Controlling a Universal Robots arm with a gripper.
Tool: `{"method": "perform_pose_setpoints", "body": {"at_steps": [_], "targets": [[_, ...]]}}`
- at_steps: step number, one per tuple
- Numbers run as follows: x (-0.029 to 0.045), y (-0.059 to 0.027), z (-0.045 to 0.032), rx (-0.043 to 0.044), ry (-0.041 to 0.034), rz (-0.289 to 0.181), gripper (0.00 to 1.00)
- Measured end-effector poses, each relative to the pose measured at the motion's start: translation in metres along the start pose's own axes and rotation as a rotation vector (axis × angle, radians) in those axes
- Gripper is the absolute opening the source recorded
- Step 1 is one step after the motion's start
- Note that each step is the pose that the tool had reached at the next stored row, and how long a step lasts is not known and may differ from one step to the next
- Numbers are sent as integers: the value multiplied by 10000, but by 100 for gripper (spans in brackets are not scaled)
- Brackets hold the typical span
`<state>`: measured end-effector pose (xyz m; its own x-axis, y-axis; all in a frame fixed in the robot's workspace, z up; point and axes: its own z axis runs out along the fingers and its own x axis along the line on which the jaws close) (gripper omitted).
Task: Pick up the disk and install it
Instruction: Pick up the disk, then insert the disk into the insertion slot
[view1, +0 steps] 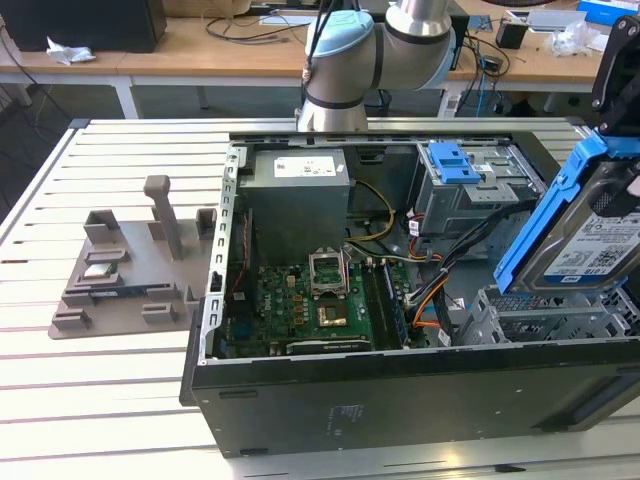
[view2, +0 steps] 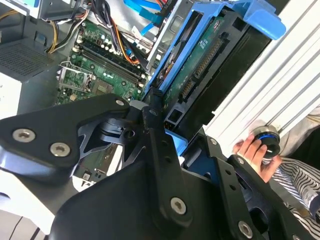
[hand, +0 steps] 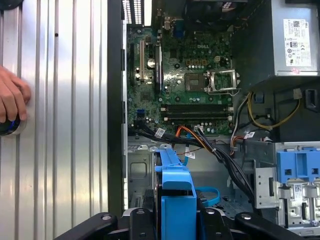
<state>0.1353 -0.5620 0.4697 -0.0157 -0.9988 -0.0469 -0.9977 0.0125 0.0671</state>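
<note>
Exterior view: the disk (view1: 590, 238) hangs at the right edge of the frame, tipped up on edge, with its long axis running from lower left to upper right. It is just above the metal drive bay (view1: 545, 318) in the lower right corner of the open computer case (view1: 400, 400). In the first wrist view, your gripper (hand: 176, 220) is closed on the disk's blue frame at bottom centre, so you have it firmly held.

Open computer case (view1: 380, 400), motherboard (view1: 310, 310), grey fixture (view1: 130, 270) alongside
</note>
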Motion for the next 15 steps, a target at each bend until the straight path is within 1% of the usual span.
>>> {"method": "perform_pose_setpoints", "body": {"at_steps": [15], "targets": [[1,-1,24,0,0,0,37]]}}
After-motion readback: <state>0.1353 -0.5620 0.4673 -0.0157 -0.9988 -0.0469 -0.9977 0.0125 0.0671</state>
